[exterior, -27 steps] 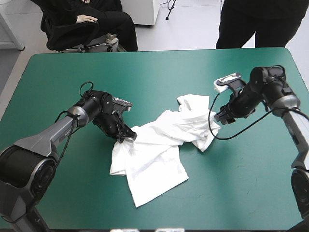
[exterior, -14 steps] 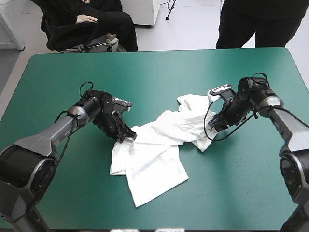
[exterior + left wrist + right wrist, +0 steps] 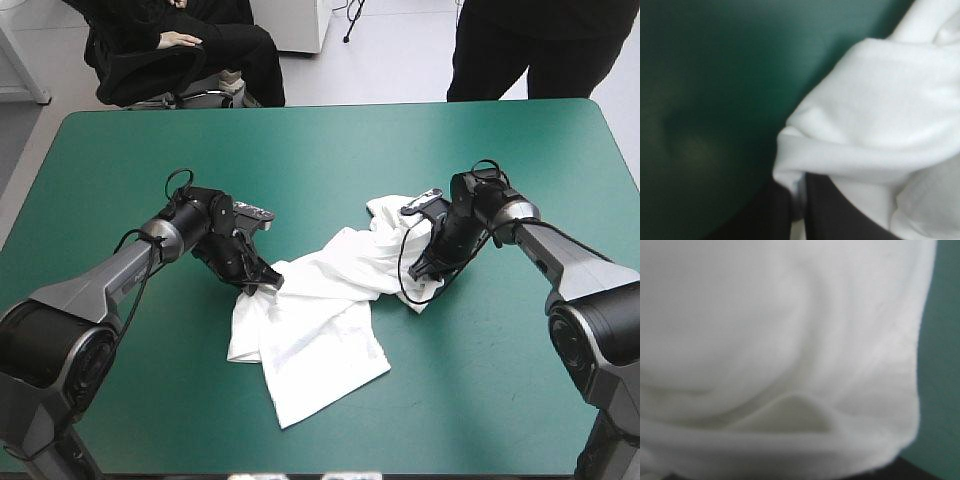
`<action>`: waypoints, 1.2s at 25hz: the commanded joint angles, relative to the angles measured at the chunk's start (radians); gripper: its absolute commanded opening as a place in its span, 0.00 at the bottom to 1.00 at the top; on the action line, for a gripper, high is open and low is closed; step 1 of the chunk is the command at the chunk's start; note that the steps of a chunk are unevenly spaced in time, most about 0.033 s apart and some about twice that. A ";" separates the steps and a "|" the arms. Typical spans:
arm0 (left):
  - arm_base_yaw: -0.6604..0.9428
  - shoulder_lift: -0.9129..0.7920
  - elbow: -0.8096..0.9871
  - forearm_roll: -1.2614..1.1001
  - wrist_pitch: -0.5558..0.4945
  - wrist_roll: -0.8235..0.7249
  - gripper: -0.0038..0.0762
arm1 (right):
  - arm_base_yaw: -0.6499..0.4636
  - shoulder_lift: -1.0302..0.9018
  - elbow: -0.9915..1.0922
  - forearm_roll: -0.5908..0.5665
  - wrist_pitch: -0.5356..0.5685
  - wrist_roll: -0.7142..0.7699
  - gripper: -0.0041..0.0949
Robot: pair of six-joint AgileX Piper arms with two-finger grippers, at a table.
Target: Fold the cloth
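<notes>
The T-shirt [image 3: 320, 300] lies crumpled a little near of the counter's [image 3: 300, 150] middle. It is a loose white band running across between the two arms, with a broader flap spilling toward the near edge. It is neither spread flat nor folded yet.

The change since just before is all on the right. The right pincer [image 3: 428, 268] was hanging off the shirt's right end over bare teal-green cover. It has now swung inward and down, so it sits on the bunched right end of the cloth. Its own camera sees almost nothing but white fabric close up, with only a strip of cover at one side. That pincer is still partly open; whether it is closing, I cannot tell from here.

The left pincer [image 3: 268, 283] has not budged. It stays low at the shirt's left end, clamped on the T-shirt. In its wrist view the black fingers [image 3: 840, 215] are all but together, with a thin fold of white squeezed between them and the rest of the cloth bulging ahead and to one side.

To my eye the right arm is going for a second hold, opposite the one the left already has. With both ends pinched, the arms could pull the shirt out straight. That would have to happen before any real fold, so the task looks to be in its early part.
</notes>
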 commanded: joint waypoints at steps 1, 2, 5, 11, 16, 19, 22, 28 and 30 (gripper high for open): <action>-0.001 -0.030 -0.014 0.009 -0.009 -0.003 0.03 | 0.021 0.021 0.003 0.050 -0.028 0.003 0.10; -0.001 -0.030 -0.014 0.011 -0.012 -0.003 0.03 | 0.021 0.022 0.003 0.053 -0.028 0.001 0.03; -0.001 -0.030 -0.018 0.032 -0.012 -0.003 0.03 | 0.021 0.020 -0.004 0.046 -0.024 -0.001 0.02; -0.001 -0.108 -0.038 0.075 -0.001 -0.020 0.03 | 0.021 -0.032 -0.095 0.037 0.079 0.007 0.02; -0.001 -0.237 -0.064 0.091 0.081 -0.029 0.03 | 0.021 -0.127 -0.249 -0.009 0.188 0.052 0.02; -0.001 -0.346 -0.125 0.091 0.114 -0.039 0.03 | 0.021 -0.224 -0.393 -0.051 0.213 0.102 0.02; -0.001 -0.458 -0.275 0.089 0.129 -0.048 0.03 | 0.021 -0.306 -0.579 -0.073 0.213 0.130 0.02; -0.001 -0.543 -0.698 0.089 0.232 -0.051 0.03 | 0.021 -0.412 -0.919 -0.096 0.205 0.156 0.02; -0.001 -0.550 -0.793 0.087 0.250 -0.057 0.03 | 0.021 -0.445 -0.959 -0.087 0.178 0.156 0.02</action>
